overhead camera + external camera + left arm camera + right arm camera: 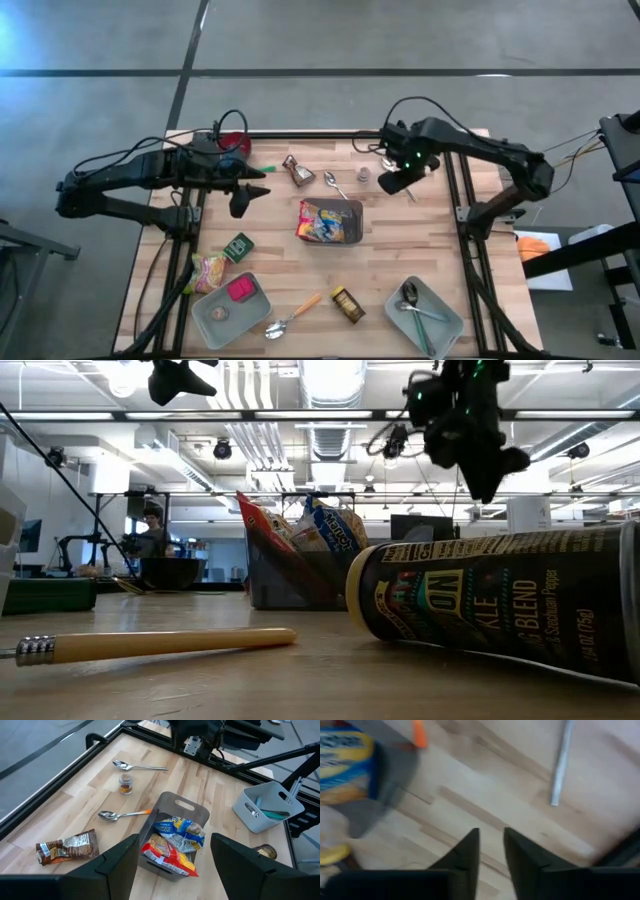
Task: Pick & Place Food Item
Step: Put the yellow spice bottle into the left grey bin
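Ceiling strip lights (330, 380) lit my table (420, 250) evenly; shadows stayed soft. My right wrist view was motion-blurred, and a nearby snack bag loomed soft-focused.

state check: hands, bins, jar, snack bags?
left hand: open, empty, raised to the left of the dark bin
right hand: fingers nearly together, empty, above bare wood
dark bin: holds snack bags
spice jar: on its side
right grey tray: holds utensils
brown packet: lying flat

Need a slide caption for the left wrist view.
Left pincer open, pointing toward a gray bin of snack bags, two spoons and a small jar beyond.
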